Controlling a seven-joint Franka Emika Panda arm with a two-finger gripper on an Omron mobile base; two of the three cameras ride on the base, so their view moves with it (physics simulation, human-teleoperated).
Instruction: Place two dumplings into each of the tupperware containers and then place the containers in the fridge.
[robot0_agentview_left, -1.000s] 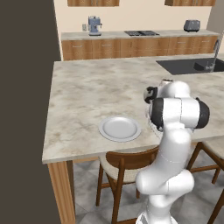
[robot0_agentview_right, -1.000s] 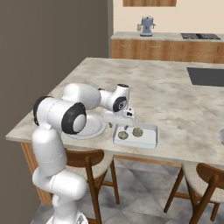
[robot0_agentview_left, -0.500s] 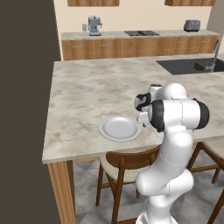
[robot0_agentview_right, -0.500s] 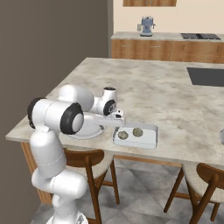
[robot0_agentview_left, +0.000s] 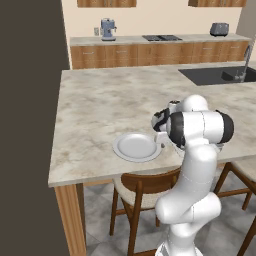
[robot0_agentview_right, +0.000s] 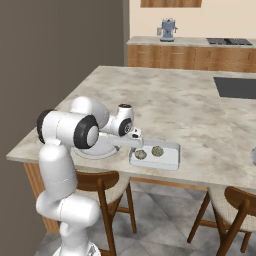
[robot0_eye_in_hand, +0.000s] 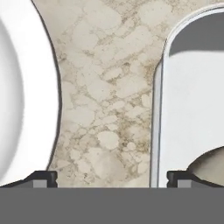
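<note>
A pale blue-teal tupperware container (robot0_agentview_right: 167, 159) sits near the island's front edge with two tan dumplings (robot0_agentview_right: 141, 154) (robot0_agentview_right: 157, 150) inside. In the hand view its pale wall (robot0_eye_in_hand: 183, 109) is on the right, with one dumpling (robot0_eye_in_hand: 212, 162) at the bottom corner. A white plate (robot0_agentview_left: 136, 147) (robot0_eye_in_hand: 22, 87) lies bare to its left. My gripper (robot0_agentview_right: 135, 144) (robot0_agentview_left: 161, 144) (robot0_eye_in_hand: 113, 177) points down, open, low over the strip of counter between plate and container. Nothing is between its fingers. One fingertip (robot0_eye_in_hand: 43, 177) is by the plate's rim, the other (robot0_eye_in_hand: 181, 177) over the container's edge. The fridge is out of view.
Wooden stools (robot0_agentview_left: 137, 192) (robot0_agentview_right: 235, 202) stand tucked under the island's front edge. A dark sink (robot0_agentview_left: 220, 75) is set in the counter at the far right. On the back counter (robot0_agentview_left: 150, 45) stand a coffee machine (robot0_agentview_left: 106, 29) and a toaster (robot0_agentview_left: 219, 29). A dark wall (robot0_agentview_right: 55, 65) rises on the left.
The hand has come down and shifted from over the container toward the plate, ending above the gap between them. The jaws stayed open; the dumplings and container have not moved.
</note>
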